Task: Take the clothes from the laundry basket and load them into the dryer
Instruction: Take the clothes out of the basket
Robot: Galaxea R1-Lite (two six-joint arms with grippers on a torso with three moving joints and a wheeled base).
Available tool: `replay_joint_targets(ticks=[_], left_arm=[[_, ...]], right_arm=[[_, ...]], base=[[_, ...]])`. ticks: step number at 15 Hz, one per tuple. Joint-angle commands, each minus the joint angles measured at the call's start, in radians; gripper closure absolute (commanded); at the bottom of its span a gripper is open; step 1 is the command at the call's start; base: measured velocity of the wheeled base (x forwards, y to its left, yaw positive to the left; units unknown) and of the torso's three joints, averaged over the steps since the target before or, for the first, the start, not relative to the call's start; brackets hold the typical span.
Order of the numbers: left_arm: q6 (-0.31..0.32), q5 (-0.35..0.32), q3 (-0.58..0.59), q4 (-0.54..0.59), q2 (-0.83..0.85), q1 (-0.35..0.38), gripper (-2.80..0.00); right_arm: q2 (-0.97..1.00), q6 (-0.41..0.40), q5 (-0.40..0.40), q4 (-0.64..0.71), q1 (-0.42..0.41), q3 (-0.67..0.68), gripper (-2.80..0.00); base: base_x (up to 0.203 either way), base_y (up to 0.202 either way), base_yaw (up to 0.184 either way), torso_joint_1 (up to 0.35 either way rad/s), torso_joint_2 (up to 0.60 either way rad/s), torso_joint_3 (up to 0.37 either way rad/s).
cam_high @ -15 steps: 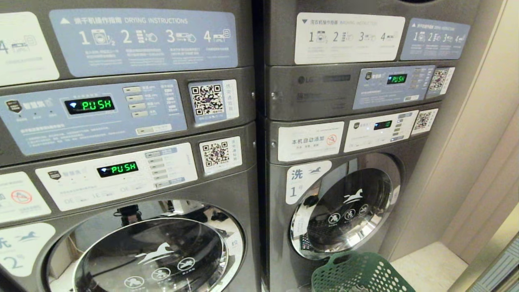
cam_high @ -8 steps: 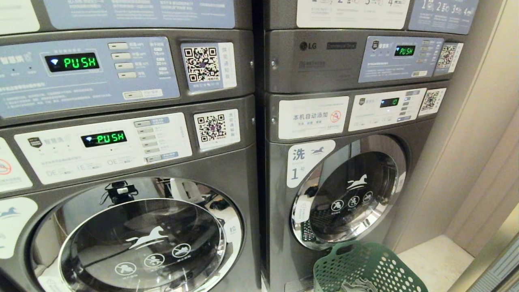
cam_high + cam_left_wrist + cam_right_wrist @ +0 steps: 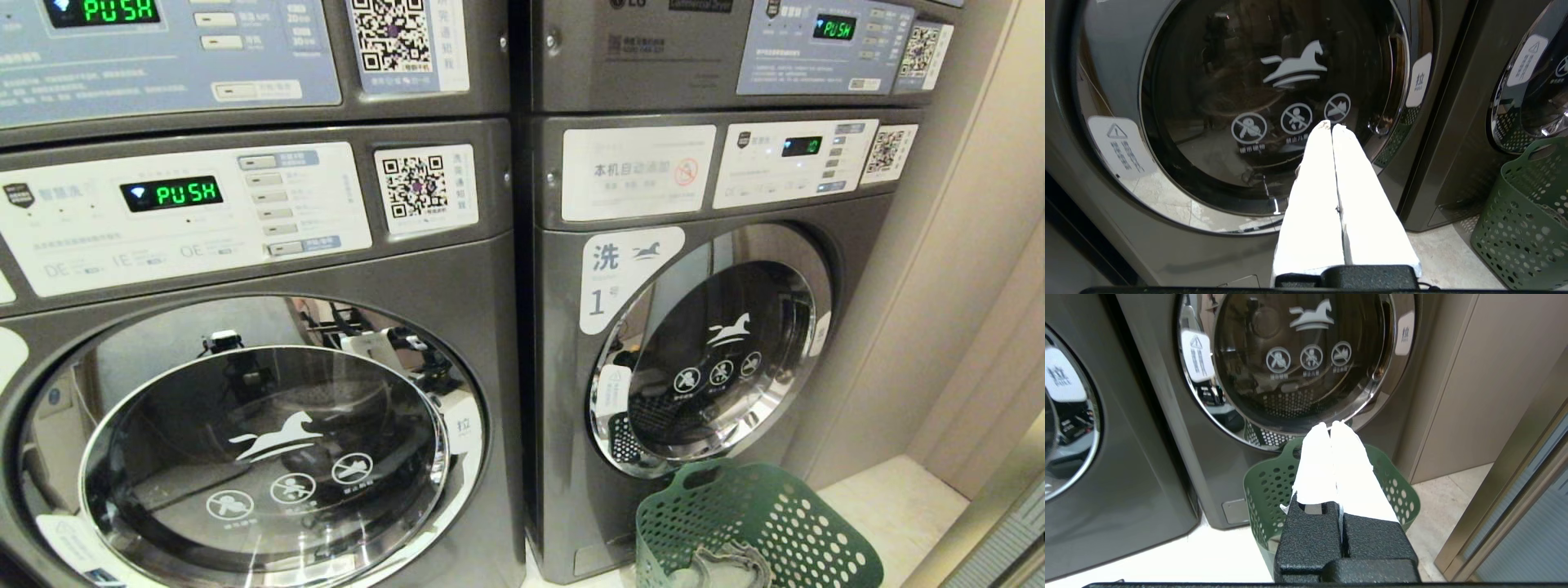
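A green basket (image 3: pixel 759 523) stands on the floor (image 3: pixel 890 498) at the near right, just in front of the right machine (image 3: pixel 702 351), and pale clothes (image 3: pixel 718 567) lie bunched in its bottom. Both round doors are closed, on the left machine (image 3: pixel 269 457) as on the right. The left gripper (image 3: pixel 1331 126) hangs before the left door with fingers pressed together and empty, and the right gripper (image 3: pixel 1329 426) hangs above the basket, likewise closed on nothing.

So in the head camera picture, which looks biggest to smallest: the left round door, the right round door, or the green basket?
1. Left round door, though it is nearer the camera.
2. Right round door.
3. Green basket, but partly cut off, so unsure.
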Motion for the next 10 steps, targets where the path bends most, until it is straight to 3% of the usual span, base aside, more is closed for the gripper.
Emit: replay_joint_targets(ticks=[1,3,10], left_arm=[[0.000,0.000,0.002,0.001,-0.002,0.000,0.00],[0.000,0.000,0.002,0.001,-0.002,0.000,0.00],[-0.001,0.000,0.002,0.001,-0.002,0.000,0.00]], right_arm=[[0.000,0.000,0.000,0.000,-0.001,0.000,0.00],[0.000,0.000,0.000,0.000,0.000,0.000,0.00],[0.000,0.000,0.000,0.000,-0.001,0.000,0.00]], base=[[0.000,0.000,0.000,-0.071,0.44,0.373],[0.000,0.000,0.000,-0.019,0.32,0.268],[0.000,0.000,0.000,0.000,0.00,0.000]])
